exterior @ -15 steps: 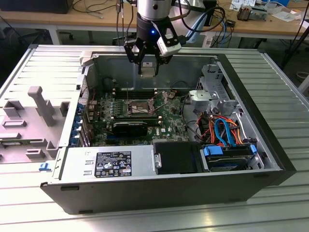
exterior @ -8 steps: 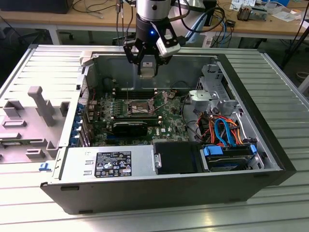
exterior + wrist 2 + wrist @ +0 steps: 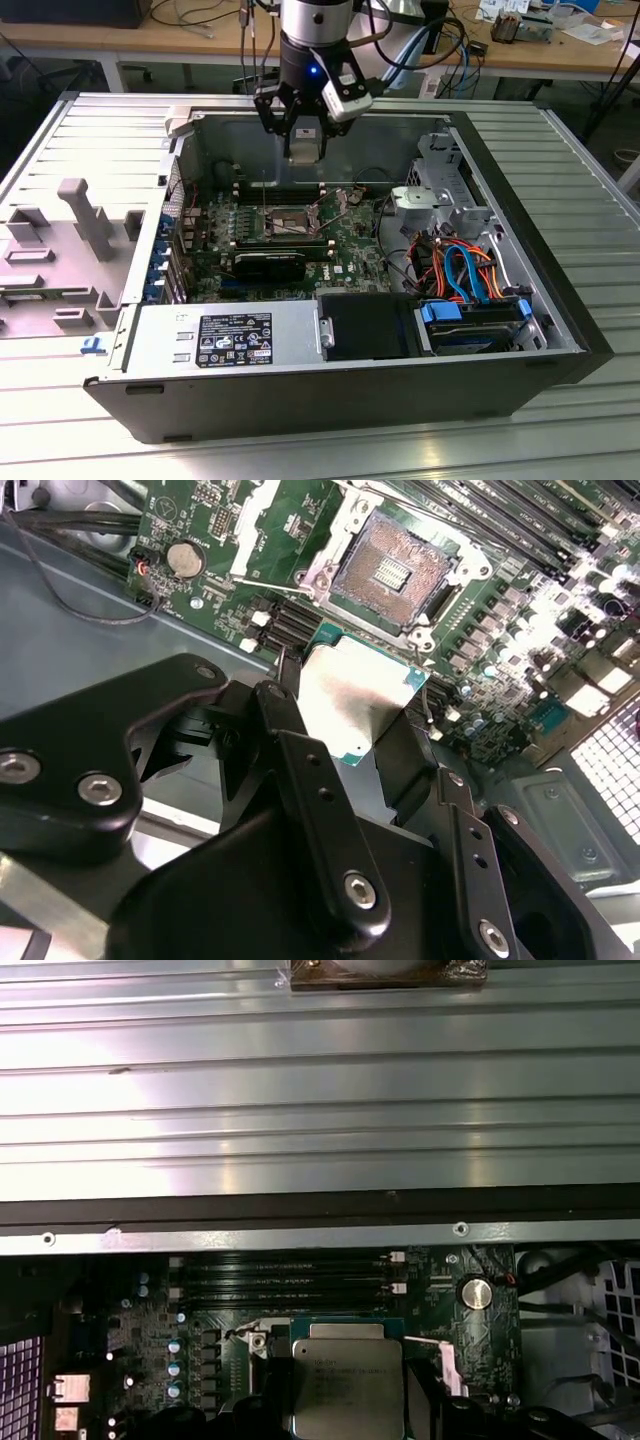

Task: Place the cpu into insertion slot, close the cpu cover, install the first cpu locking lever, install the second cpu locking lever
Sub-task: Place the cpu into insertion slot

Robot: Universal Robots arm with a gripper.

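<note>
I have the fingers [image 3: 300, 770] closed on the cpu [image 3: 355, 705], pinching two opposite edges, with the insertion slot [image 3: 390, 575] lying open beyond the fingertips and well apart from them. My worry is that the chip looks slightly skewed in the grip, so it could land off-square on the slot's contacts or slip free. I can't see its underside, its keying notches, or how deep the pads bite.

Silver-topped cpu [image 3: 355, 695] aloft, apart from the bare, uncovered insertion slot [image 3: 385, 575]
</note>
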